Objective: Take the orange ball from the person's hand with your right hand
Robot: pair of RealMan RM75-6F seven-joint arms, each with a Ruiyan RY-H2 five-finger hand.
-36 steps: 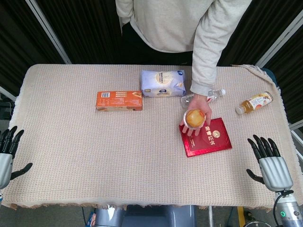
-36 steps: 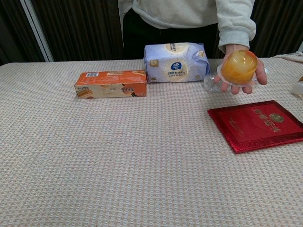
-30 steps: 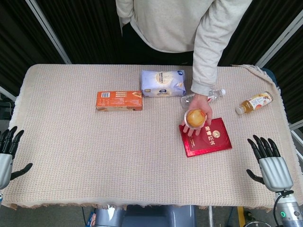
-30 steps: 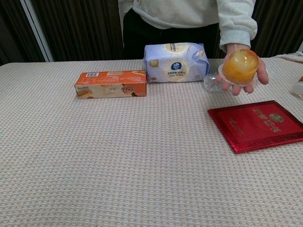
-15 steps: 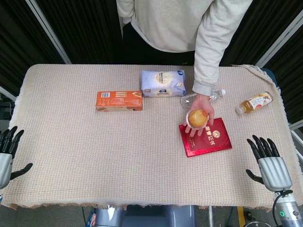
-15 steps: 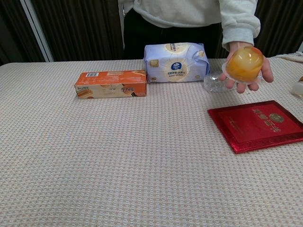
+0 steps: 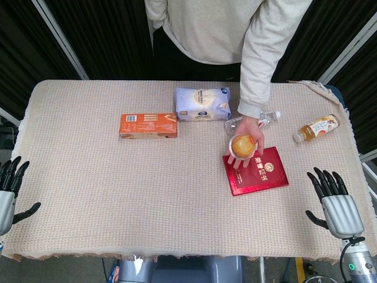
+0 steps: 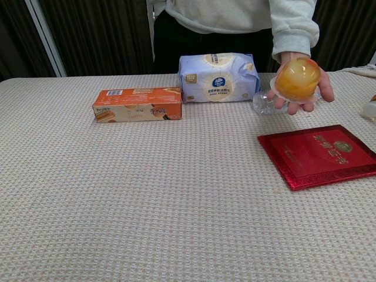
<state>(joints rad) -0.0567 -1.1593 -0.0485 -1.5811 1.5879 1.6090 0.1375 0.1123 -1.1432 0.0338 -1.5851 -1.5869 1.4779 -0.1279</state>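
Observation:
The orange ball (image 7: 242, 144) (image 8: 298, 79) lies in the person's upturned palm (image 7: 247, 132), held above the table's right half, just over the far edge of the red booklet (image 7: 257, 171). My right hand (image 7: 336, 203) hovers at the table's near right corner, fingers spread, holding nothing, well short of the ball. My left hand (image 7: 9, 188) sits off the near left edge, fingers also apart and empty. Neither hand shows in the chest view.
An orange box (image 7: 148, 125) and a pale blue packet (image 7: 202, 104) lie in the middle far part of the table. A clear bottle (image 7: 262, 119) lies behind the person's hand. A bottle of amber drink (image 7: 316, 128) lies at the far right.
The person's hand with the ball has shifted slightly back to the left after drifting right. My two hands have barely moved.

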